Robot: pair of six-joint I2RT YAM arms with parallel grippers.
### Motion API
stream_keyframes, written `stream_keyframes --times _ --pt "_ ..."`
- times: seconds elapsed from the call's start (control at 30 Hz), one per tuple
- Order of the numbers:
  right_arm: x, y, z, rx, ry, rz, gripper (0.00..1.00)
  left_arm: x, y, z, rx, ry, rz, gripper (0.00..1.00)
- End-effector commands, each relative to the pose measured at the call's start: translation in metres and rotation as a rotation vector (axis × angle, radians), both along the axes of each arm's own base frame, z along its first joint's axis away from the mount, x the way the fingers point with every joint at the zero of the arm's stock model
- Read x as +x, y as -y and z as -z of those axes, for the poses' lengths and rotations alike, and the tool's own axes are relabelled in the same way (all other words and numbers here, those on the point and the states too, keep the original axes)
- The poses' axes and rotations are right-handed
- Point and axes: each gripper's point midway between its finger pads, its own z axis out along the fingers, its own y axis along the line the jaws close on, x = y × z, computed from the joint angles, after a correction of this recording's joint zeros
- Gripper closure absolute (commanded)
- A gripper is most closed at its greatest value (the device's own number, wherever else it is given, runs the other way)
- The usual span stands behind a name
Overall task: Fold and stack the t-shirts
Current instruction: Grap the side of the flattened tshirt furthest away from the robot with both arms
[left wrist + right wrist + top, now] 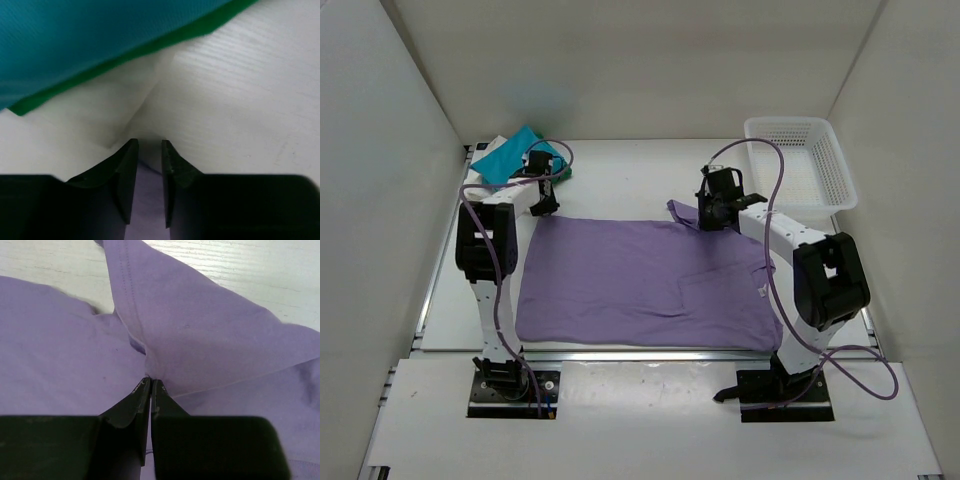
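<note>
A lavender-purple t-shirt [640, 280] lies spread flat across the middle of the table. My left gripper [544, 205] is at its far left corner. In the left wrist view [149, 142] the jaws stand a narrow gap apart, with the purple corner [147, 200] showing between them. My right gripper [708, 215] is at the shirt's far right part. In the right wrist view [150, 381] it is shut on a pulled-up fold of the purple cloth [200, 335]. A folded teal t-shirt [510, 155] [100, 40] lies on a dark green one [150, 47] at the far left.
A white plastic lattice basket [800, 160] stands at the far right corner. White walls enclose the table on three sides. The folded pile lies just beyond my left gripper.
</note>
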Motion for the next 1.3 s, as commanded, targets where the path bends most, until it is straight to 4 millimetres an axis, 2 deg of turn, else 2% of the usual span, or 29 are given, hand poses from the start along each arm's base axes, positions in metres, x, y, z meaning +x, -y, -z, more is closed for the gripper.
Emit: stream_keyframes --times 0.0,0.03,0.07,0.13,0.17,0.23,0.3,0.5,0.6,0.7,0.73,0.83,1.0,1.07,1.1,1.27 --pt "0.011 0.001 -0.033 0.054 0.097 0.017 1.00 -0.014 0.004 -0.004 -0.015 -0.033 0.013 0.66" --pt "0.012 0.001 -0.036 0.059 0.105 0.020 1.00 -0.012 -0.001 -0.011 -0.017 -0.008 0.003 0.66" --pt "0.013 0.002 -0.036 0.057 0.107 0.020 1.00 -0.015 0.002 -0.008 -0.025 -0.010 0.011 0.66" --pt "0.014 0.005 -0.037 0.050 0.111 0.027 1.00 -0.018 -0.002 -0.007 -0.013 -0.026 0.005 0.57" --pt "0.016 0.003 -0.044 0.062 0.128 0.023 1.00 -0.020 -0.002 -0.005 -0.011 -0.033 0.004 0.55" --pt "0.016 0.004 -0.043 0.055 0.123 0.022 1.00 -0.026 -0.009 -0.004 -0.007 -0.040 -0.006 0.46" --pt "0.015 0.004 -0.042 0.048 0.119 0.013 1.00 -0.026 -0.011 -0.005 -0.026 -0.029 -0.014 0.41" --pt "0.008 0.000 -0.036 0.048 0.107 0.002 1.00 -0.020 -0.011 -0.020 -0.151 0.021 -0.050 0.37" --pt "0.008 -0.003 -0.037 0.053 0.110 -0.002 1.00 -0.023 -0.012 -0.021 -0.137 0.023 -0.042 0.41" --pt "0.006 -0.010 -0.037 0.069 0.101 -0.023 1.00 -0.028 -0.013 -0.012 -0.143 -0.001 -0.039 0.44" --pt "0.006 -0.005 -0.036 0.065 0.099 -0.014 1.00 -0.027 -0.015 -0.012 -0.137 0.004 -0.046 0.44" --pt "0.005 -0.003 -0.037 0.061 0.102 -0.013 1.00 -0.030 -0.012 -0.005 -0.131 -0.015 -0.042 0.52" --pt "0.004 -0.002 -0.034 0.063 0.098 -0.011 1.00 -0.026 -0.004 -0.011 -0.138 0.007 -0.024 0.67" --pt "0.004 -0.002 -0.036 0.061 0.104 -0.014 1.00 -0.025 -0.004 -0.014 -0.131 0.010 -0.023 0.69" --pt "0.002 -0.003 -0.030 0.055 0.088 -0.008 1.00 -0.024 -0.005 -0.019 -0.132 0.022 -0.028 0.71" --pt "0.004 -0.001 -0.044 0.062 0.116 -0.010 1.00 -0.025 -0.008 -0.026 -0.120 0.035 -0.032 0.85"
